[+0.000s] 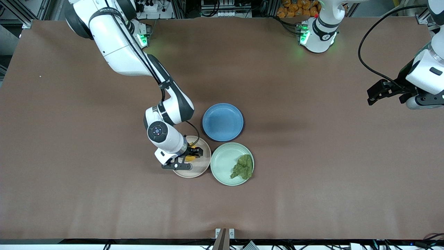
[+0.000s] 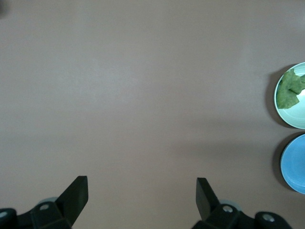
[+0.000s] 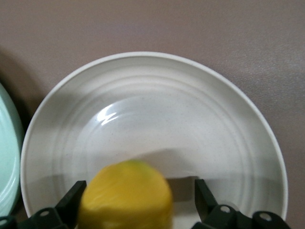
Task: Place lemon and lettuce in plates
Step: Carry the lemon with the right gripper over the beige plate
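A: How far along is it?

B: Nearly done, I'd judge. The right gripper [image 1: 186, 159] hangs low over the beige plate [image 1: 202, 166], fingers spread, with the lemon [image 3: 126, 196] loose between them and over that plate. Beside the beige plate, toward the left arm's end of the table, the mint plate [image 1: 223, 160] already carries the lettuce [image 1: 243, 167].

A: What's left?

B: Only lifting clear. The left gripper [image 2: 142, 195] waits, fingers wide apart, over bare table well away from the beige plate.
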Controlling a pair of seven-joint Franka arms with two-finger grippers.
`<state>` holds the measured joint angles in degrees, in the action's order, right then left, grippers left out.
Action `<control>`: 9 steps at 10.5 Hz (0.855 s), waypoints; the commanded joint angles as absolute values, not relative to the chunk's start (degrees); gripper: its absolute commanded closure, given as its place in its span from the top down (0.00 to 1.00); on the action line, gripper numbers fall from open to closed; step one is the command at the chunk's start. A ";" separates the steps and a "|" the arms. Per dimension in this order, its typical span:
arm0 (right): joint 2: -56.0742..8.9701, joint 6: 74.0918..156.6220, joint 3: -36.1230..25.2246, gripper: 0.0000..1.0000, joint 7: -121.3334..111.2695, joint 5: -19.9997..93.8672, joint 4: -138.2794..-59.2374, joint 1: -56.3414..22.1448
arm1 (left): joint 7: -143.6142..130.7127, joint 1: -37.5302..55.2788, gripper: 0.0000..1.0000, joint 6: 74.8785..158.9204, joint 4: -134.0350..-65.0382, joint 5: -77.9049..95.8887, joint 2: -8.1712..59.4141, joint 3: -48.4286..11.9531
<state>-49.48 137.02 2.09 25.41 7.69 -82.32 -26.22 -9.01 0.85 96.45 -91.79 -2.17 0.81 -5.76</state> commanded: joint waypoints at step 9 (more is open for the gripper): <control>-50.27 135.97 1.93 1.00 25.84 12.30 -78.93 -25.23 | -7.30 0.88 1.00 93.96 -88.94 -1.76 1.05 -5.98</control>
